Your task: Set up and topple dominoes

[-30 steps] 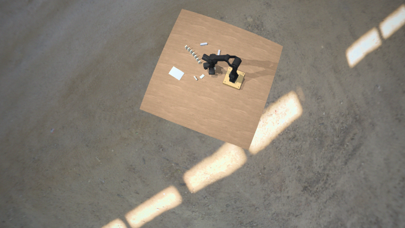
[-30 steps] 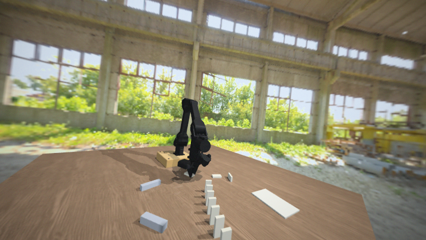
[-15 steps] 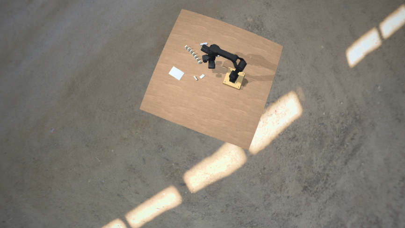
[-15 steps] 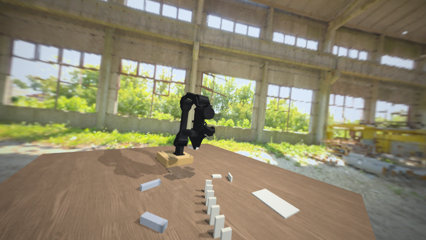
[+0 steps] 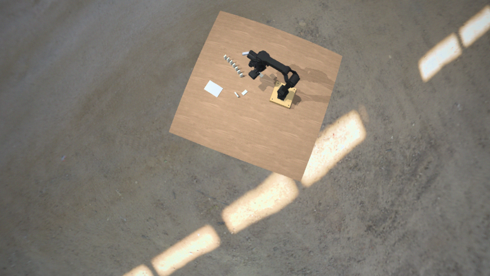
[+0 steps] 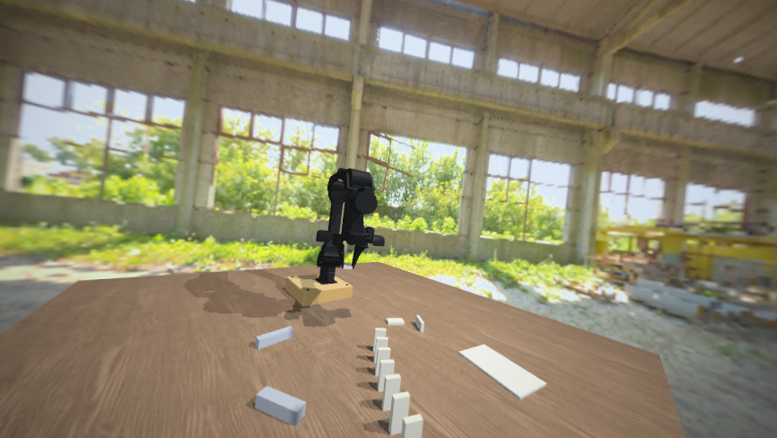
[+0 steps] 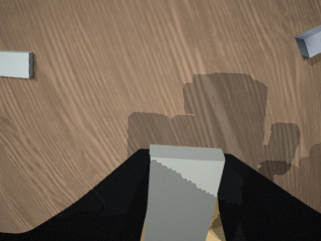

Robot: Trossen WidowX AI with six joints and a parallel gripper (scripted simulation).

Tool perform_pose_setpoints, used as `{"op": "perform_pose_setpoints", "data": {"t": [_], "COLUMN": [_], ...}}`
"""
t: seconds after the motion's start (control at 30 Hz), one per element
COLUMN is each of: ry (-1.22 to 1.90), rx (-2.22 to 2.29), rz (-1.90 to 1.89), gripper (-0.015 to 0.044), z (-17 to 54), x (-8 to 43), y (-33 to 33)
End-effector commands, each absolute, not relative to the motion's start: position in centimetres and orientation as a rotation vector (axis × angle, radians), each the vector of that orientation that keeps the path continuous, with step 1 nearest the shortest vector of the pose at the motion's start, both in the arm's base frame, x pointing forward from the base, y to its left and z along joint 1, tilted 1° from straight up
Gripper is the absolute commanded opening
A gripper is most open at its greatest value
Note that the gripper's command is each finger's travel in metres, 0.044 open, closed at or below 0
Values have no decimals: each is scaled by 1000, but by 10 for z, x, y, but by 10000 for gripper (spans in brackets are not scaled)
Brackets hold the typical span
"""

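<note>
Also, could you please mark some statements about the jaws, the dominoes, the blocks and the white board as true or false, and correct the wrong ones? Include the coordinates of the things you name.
1. The jaws hold a domino (image 5: 261, 74) (image 6: 347, 267) (image 7: 184, 192) above the table (image 5: 222, 137) (image 6: 162, 381) (image 7: 74, 118). True.
2. The row has already fallen. False: the row of dominoes (image 5: 233, 64) (image 6: 385, 375) is upright.
3. Two grey blocks (image 5: 245, 52) (image 6: 280, 405) (image 7: 312, 45) lie on the table. True.
4. The white board lies under the row. False: the white board (image 5: 213, 89) (image 6: 502, 371) lies apart from it, to one side.
5. The jaws are touching the row. False: they are away from it, nearer the arm's base (image 5: 274, 100) (image 6: 339, 293).
</note>
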State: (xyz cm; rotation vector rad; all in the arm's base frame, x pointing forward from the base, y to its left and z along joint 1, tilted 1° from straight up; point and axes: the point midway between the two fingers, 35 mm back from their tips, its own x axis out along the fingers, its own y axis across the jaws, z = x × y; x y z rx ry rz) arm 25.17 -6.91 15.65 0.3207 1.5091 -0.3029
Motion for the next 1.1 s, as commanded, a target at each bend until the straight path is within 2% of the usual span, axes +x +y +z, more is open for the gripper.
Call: {"op": "perform_pose_setpoints", "data": {"t": [0.0,0.53,1.07], "ry": [1367,1367,1336], "rx": [868,879,681], "rz": [-828,-866,-1398], "gripper": [107,107,107], "z": [156,154,113], "x": [231,229,194], "y": [-87,-87,-85]}}
